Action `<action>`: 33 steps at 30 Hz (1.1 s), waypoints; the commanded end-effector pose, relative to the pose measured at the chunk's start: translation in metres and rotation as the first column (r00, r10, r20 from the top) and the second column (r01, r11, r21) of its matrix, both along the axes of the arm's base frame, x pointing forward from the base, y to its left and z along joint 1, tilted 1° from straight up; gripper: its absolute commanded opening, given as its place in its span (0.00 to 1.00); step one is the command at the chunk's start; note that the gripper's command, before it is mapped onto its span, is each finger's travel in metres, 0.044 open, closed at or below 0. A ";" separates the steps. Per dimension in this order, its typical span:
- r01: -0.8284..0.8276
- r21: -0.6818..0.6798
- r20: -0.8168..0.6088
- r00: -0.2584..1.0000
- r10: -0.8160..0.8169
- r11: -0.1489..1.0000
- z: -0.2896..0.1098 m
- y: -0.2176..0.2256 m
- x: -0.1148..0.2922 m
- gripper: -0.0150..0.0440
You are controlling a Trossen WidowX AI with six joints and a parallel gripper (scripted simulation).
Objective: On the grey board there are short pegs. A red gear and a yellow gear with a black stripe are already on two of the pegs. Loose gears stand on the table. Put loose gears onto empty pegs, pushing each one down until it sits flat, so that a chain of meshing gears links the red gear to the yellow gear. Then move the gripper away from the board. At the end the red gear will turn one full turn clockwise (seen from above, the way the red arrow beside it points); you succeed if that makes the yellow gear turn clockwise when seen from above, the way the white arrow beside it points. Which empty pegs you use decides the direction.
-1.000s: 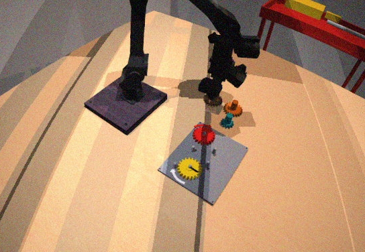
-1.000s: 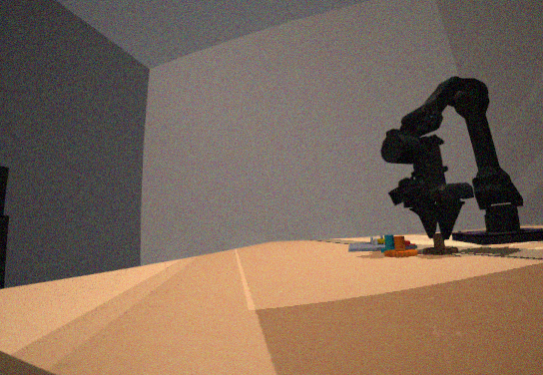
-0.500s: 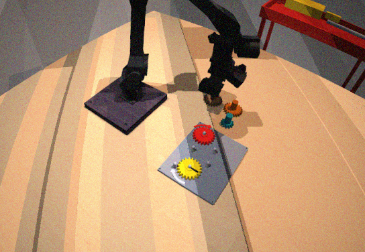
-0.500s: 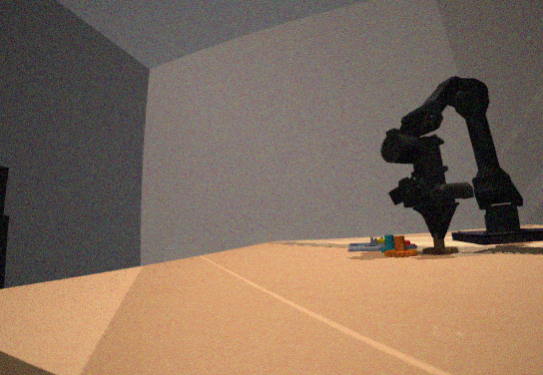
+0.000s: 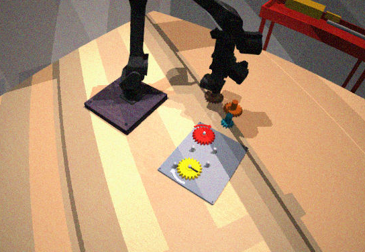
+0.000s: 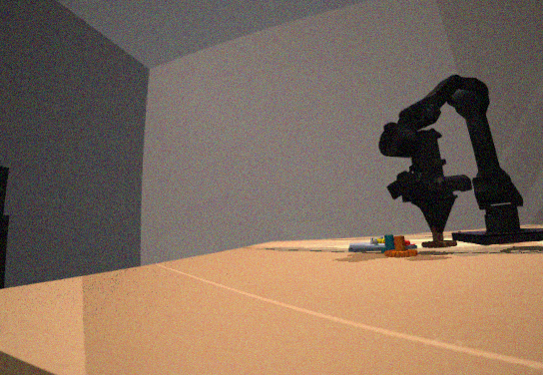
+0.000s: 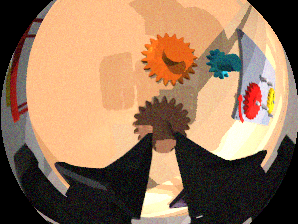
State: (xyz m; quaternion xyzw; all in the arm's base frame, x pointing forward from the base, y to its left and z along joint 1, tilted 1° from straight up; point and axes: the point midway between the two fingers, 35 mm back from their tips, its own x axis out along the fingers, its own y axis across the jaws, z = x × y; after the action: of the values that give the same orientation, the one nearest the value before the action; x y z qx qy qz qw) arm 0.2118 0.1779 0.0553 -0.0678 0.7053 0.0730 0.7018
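My gripper [image 5: 217,90] [image 6: 437,231] [image 7: 162,136] is shut on the upright handle of the brown gear [image 5: 214,97] [image 6: 439,244] [image 7: 162,109], which hangs level, seemingly just above the table. An orange gear [image 5: 238,110] [image 6: 400,253] [image 7: 155,62] and a small teal gear [image 5: 227,123] [image 6: 389,242] [image 7: 218,64] stand on the table beside it. The grey board [image 5: 216,187] [image 7: 255,60] carries the red gear [image 5: 200,137] [image 7: 252,101] and the yellow gear [image 5: 185,171] [image 7: 271,101] with its black stripe. Several empty pegs show, including one between the two gears [image 5: 192,149].
The arm's dark base plate [image 5: 109,110] [image 7: 179,201] lies left of the board in the top view. The orange and teal gears stand close together between my gripper and the board's right side. A red bench [image 5: 317,30] stands beyond the table.
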 end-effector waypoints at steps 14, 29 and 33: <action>0.001 0.007 0.006 1.000 -0.001 1.000 0.039 0.005 0.003 0.25; 0.002 0.006 0.006 1.000 -0.002 1.000 0.073 0.006 0.001 0.25; 0.003 0.006 0.005 1.000 -0.003 1.000 0.082 0.006 0.000 0.25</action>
State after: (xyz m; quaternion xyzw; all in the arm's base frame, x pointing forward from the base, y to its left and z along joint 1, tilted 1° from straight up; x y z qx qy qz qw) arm 0.2126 0.1833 0.1280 -0.0677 0.7048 0.0736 0.7023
